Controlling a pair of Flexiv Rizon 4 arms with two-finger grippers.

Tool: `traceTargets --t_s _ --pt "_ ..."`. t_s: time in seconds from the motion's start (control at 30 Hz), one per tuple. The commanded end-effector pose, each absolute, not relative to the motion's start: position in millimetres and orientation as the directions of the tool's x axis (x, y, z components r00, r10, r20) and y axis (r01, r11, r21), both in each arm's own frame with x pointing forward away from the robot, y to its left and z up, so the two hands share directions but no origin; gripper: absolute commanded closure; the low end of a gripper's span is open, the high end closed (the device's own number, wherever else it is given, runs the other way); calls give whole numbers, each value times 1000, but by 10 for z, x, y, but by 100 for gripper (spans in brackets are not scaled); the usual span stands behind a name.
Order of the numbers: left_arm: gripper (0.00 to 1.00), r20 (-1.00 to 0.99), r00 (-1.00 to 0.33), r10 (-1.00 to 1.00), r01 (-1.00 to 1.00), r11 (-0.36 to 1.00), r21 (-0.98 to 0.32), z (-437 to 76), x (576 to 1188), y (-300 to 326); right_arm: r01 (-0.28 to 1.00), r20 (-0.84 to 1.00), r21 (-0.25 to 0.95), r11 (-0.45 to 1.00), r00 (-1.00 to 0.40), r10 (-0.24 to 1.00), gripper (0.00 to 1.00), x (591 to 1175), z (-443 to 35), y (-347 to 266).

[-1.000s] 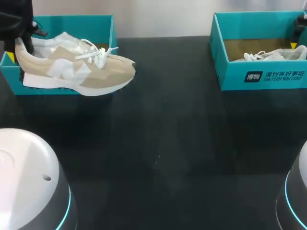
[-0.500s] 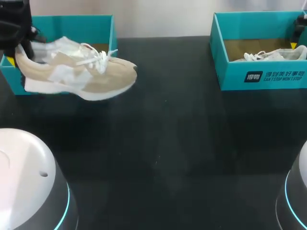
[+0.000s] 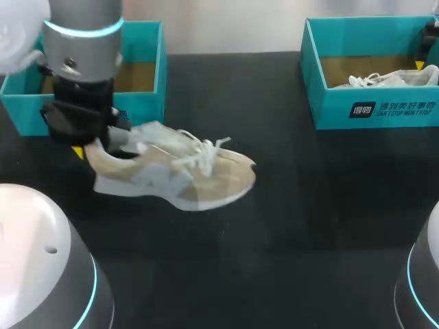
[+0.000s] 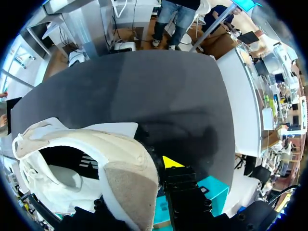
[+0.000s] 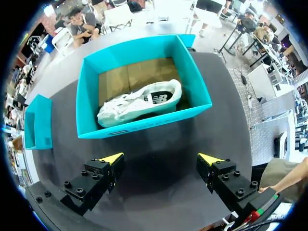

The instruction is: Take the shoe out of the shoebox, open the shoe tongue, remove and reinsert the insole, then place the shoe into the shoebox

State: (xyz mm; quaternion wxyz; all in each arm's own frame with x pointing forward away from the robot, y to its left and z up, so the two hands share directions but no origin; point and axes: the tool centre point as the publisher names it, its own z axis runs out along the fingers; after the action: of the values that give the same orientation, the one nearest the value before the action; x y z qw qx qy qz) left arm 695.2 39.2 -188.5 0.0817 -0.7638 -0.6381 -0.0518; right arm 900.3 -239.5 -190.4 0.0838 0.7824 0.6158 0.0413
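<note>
Beige shoe [image 3: 185,175] left of centre, heel clamped by left tool [image 3: 95,147], right tool [image 5: 163,168] spread wide, plain only in its wrist view

Open table [image 3: 295,226] between the shoe [image 3: 199,175] and right shoebox [image 3: 374,110].

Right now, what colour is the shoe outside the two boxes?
The shoe is beige with white panels, laces and sole; the head view shows it best.
</note>
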Motion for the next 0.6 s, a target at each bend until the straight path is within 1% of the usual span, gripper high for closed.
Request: traceTargets --t_s 0.03,0.53,0.6 --pt "100 166 176 970 984 -174 -27 -2053 6930 385 956 -39 183 -228 239 970 0 8998 -1905 -2393" --pt "100 166 176 970 984 -174 -27 -2053 6930 385 956 -39 183 -228 239 970 0 8998 -1905 -2393" --pt "100 187 168 968 985 -172 5 -2132 6799 269 956 -39 183 -228 239 970 0 8998 -1905 -2393"
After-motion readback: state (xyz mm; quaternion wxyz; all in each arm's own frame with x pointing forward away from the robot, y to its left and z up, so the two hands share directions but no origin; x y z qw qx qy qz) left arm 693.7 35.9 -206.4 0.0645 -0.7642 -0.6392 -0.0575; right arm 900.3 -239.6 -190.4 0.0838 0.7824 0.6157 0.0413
